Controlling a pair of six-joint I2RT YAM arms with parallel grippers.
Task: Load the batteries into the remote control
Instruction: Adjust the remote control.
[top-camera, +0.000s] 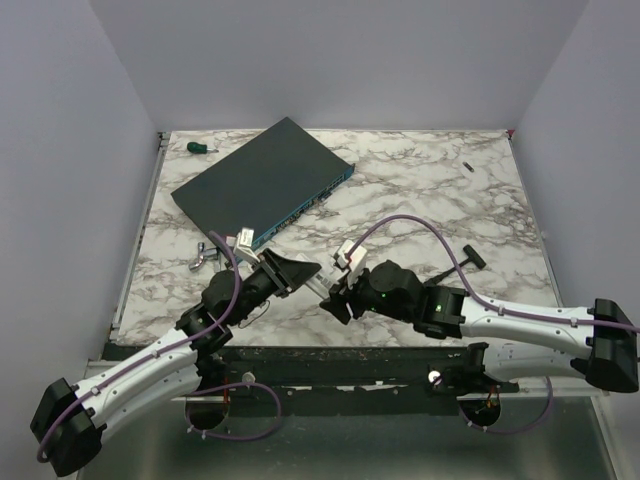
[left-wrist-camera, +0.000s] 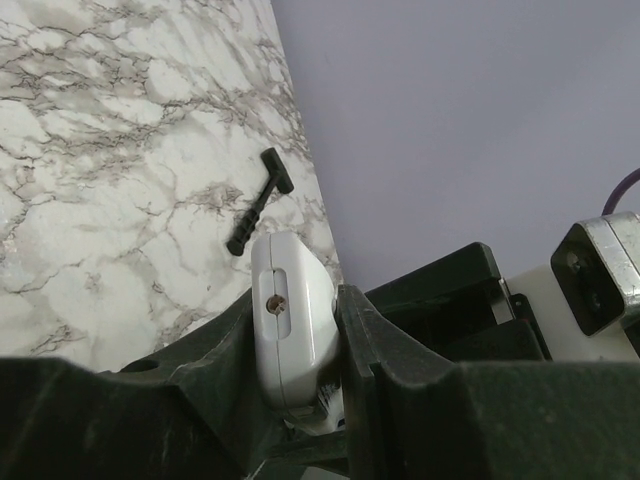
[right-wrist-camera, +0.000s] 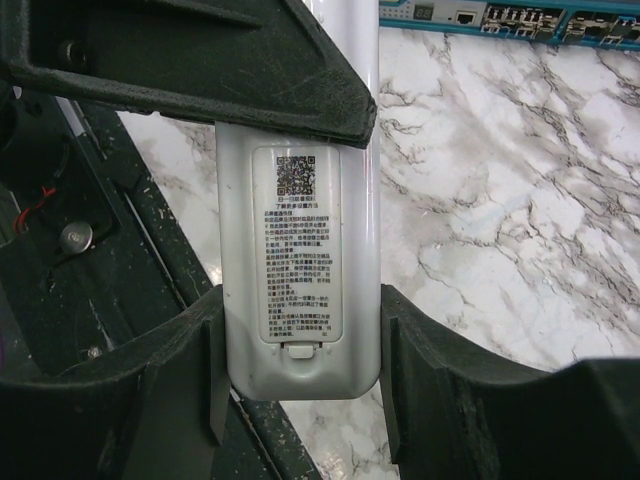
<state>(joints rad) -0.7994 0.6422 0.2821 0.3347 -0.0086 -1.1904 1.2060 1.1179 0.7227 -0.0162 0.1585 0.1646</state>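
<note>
Right hand (right-wrist-camera: 300, 312) pinching remote control (right-wrist-camera: 298, 240) | left hand (left-wrist-camera: 296, 318) opening around its other end

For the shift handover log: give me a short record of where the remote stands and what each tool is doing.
remote: held in the right tool, labelled back facing the right wrist camera
cover: in place
left tool: opening around one end of the remote
right tool: shut on the other end
batteries: none in view
elsewhere: dark flat box, hammer
</note>
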